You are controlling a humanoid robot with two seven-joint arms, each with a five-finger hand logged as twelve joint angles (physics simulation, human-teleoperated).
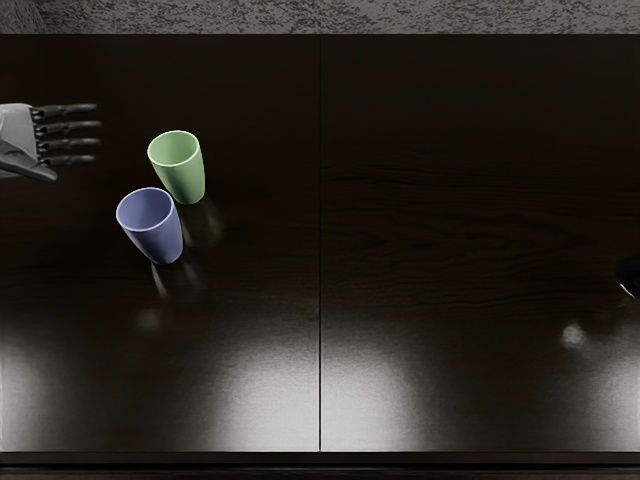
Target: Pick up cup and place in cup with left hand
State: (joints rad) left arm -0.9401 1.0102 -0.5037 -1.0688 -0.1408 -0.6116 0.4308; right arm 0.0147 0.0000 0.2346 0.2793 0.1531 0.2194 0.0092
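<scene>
We see the blue cup [158, 235] upright on the table [430, 150], close to nine o'clock from the middle of our view, its round mouth facing up toward us. Near it, at one o'clock from the blue cup, the green cup [184, 175] stands upright too, on its own base; from this angle we cannot tell whether their sides touch.

The left hand [38, 140] reaches in at about ten o'clock, near the green cup. Its four dark fingers [68, 127] are straight and held apart, pointing toward three o'clock, while the thumb slants toward four.

Around all this we have a dark, glossy tabletop with faint wood grain. A thin seam [320, 330] divides it from twelve o'clock to six. Broad, pale glare spreads on both sides of the seam toward five and seven, and soft reflections lie beside the cups. Just past three o'clock, a dark rounded shape [630, 275] is cut off by our view's edge; we cannot tell what it is. Beyond the table's far edge, at twelve, runs a mottled grey surface [330, 16].
</scene>
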